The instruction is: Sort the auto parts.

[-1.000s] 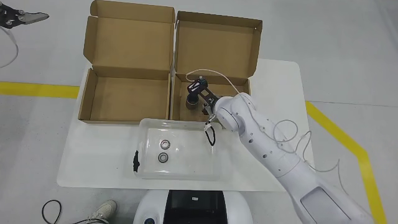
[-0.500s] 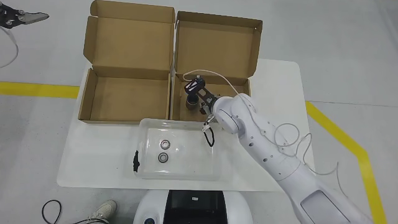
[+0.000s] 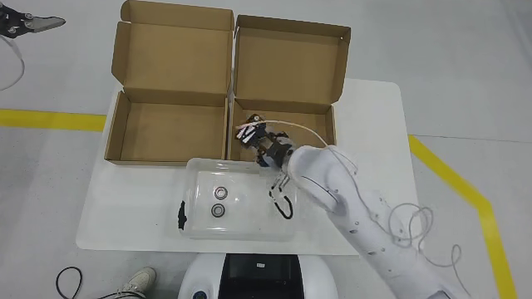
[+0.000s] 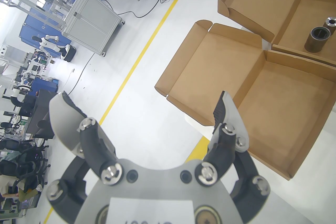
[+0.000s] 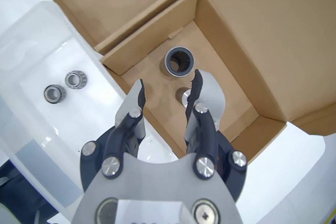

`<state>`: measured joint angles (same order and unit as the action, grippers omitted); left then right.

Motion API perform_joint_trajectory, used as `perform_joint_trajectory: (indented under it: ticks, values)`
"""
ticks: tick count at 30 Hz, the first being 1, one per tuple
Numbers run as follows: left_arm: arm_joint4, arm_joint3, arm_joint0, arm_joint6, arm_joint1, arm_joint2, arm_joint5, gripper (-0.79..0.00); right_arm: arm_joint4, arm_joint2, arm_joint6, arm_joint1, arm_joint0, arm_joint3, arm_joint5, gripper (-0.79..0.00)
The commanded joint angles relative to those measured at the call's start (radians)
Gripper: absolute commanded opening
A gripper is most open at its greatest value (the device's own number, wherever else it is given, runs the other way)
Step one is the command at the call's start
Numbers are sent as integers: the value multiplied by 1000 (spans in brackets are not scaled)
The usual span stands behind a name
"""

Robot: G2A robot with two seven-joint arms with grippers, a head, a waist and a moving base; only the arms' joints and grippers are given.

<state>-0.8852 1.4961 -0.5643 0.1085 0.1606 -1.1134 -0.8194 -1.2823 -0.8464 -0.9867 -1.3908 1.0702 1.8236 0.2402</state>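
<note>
Two cardboard boxes stand side by side, the left box (image 3: pixel 166 131) empty. In the right box (image 5: pixel 236 33) a dark cylindrical sleeve (image 5: pixel 179 64) stands upright, with a smaller silver sleeve (image 5: pixel 184 97) beside it, half hidden by a finger. My right gripper (image 5: pixel 169 83) hangs open well above these two parts, over the box's near-left corner (image 3: pixel 252 135), holding nothing. Two bearings (image 5: pixel 76 78) (image 5: pixel 54 93) lie in the clear plastic tray (image 3: pixel 249 224). My left gripper (image 4: pixel 144 101) is open and empty, out over the floor far left of the table (image 3: pixel 33 23).
Both box lids stand open at the back. A small black item (image 3: pixel 181 213) lies at the tray's left edge. The white table (image 3: pixel 374 133) has bare room to the right of the boxes. Yellow floor tape (image 3: pixel 50 120) runs past the table.
My right arm has drawn back toward the tray, and its gripper has shifted left and nearer over the right box's corner. The left gripper has stayed put.
</note>
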Motion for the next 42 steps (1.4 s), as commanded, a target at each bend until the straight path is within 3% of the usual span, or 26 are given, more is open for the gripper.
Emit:
perform_joint_trajectory:
  ticks: [1,10,16,26,42]
  values:
    - [0,0,0,0,0,0,0,0,2,7,28,5,23,29,56,-465]
    - [0,0,0,0,0,0,0,0,-51,72,107,13,107,91,116,-465]
    - [0,0,0,0,0,0,0,0,-39,143,177,4,118,27,150,-471]
    - [0,0,0,0,0,0,0,0,-29,200,252,-19,103,-132,79,-499]
    - [0,0,0,0,0,0,0,0,-52,295,276,-75,34,-279,-13,-437]
